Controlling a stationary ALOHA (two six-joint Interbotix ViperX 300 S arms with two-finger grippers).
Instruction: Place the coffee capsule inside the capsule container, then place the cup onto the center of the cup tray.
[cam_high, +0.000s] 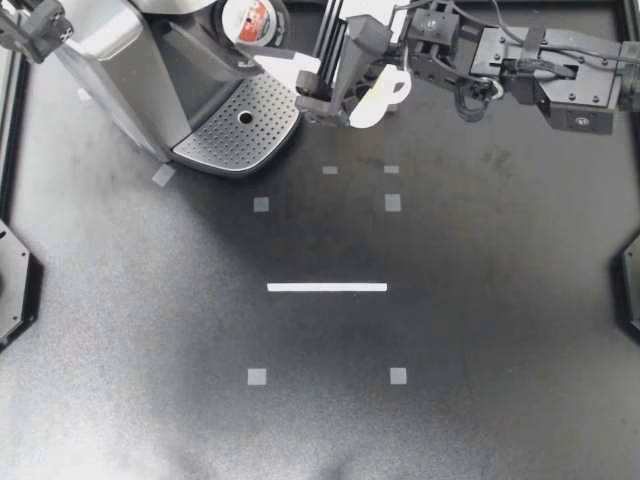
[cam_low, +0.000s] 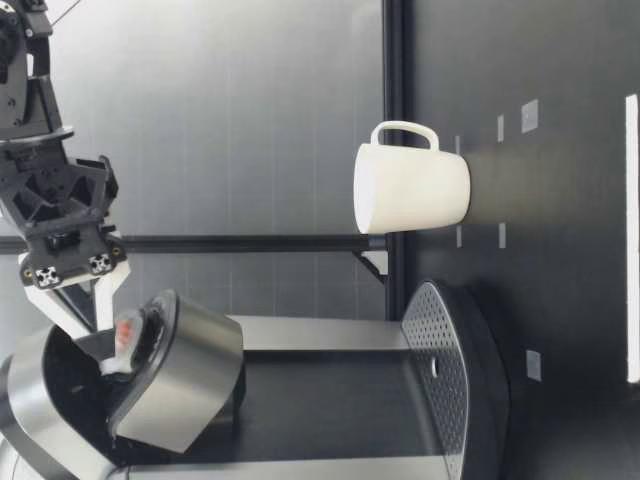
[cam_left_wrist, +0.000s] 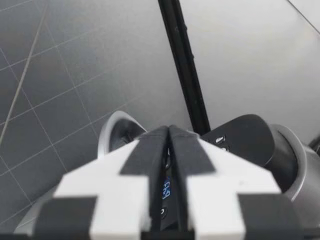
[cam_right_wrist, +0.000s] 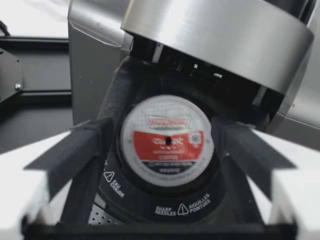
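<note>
Red-and-white foil-topped coffee capsule (cam_right_wrist: 167, 140) is seated in the machine's round black capsule container (cam_right_wrist: 150, 200), under the raised silver lid (cam_right_wrist: 220, 35); my right gripper (cam_high: 270, 55) hovers over it, fingers spread wide on either side, touching nothing; the white ceramic cup (cam_high: 380, 95) stands upright near the far edge of the dark table (cam_high: 450, 350), just beside the perforated metal cup tray (cam_high: 225, 140); my left gripper (cam_high: 38, 28) sits at the far left corner, fingers pressed together.
</note>
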